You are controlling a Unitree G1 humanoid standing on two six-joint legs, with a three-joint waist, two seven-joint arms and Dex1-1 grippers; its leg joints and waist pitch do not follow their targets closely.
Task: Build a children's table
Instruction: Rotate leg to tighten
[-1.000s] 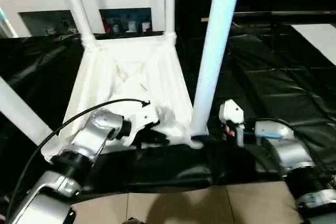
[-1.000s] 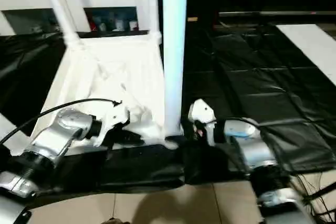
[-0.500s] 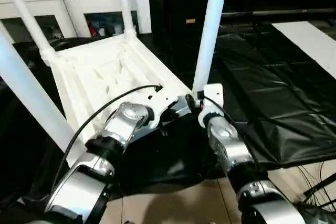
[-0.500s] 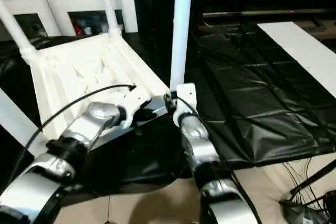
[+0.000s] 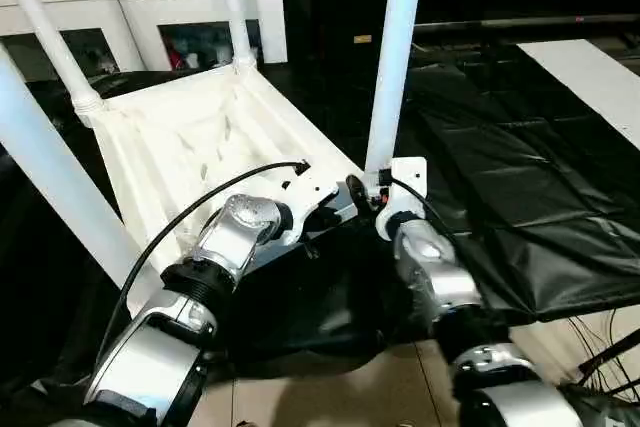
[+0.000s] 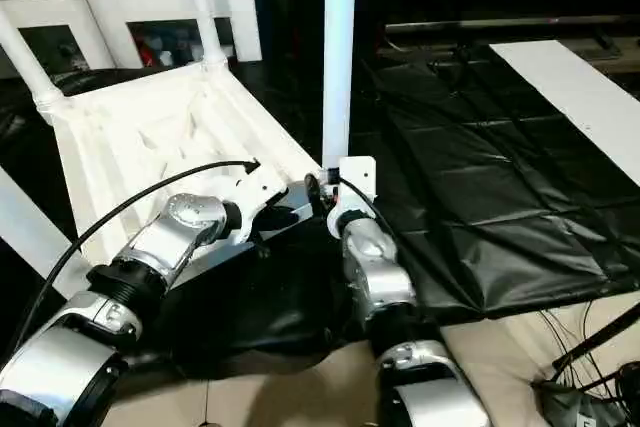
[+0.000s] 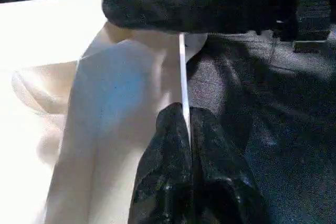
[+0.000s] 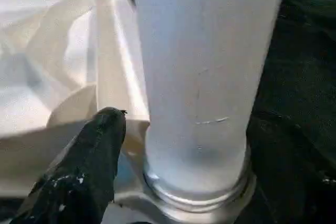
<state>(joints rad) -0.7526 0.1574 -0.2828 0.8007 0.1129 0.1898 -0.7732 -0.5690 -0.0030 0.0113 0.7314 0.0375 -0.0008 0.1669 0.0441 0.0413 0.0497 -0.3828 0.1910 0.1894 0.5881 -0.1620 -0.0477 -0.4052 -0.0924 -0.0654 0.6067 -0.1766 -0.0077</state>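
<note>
The white tabletop (image 5: 190, 137) lies upside down on black sheeting, with all its white legs standing up from the corner sockets. The nearest leg (image 5: 395, 57) rises from the near right corner socket (image 8: 199, 192). The other legs stand at the far right (image 5: 232, 7), far left (image 5: 50, 37) and near left (image 5: 50, 177). My left gripper (image 7: 185, 111) is shut on the thin raised rim (image 7: 181, 72) near that corner. My right gripper (image 5: 378, 190) sits right at the base of the nearest leg (image 8: 205, 66).
A white cabinet with glass doors (image 5: 190, 7) stands behind the tabletop. Crumpled black sheeting (image 5: 520, 177) covers the floor to the right, with a white panel (image 5: 590, 72) beyond it. Tan floor tiles (image 5: 330, 387) and loose cables (image 6: 590, 347) lie close to me.
The head camera has swung, shifting the whole picture. My right arm has come in from the right to the base of the nearest leg. The left gripper stays on the rim.
</note>
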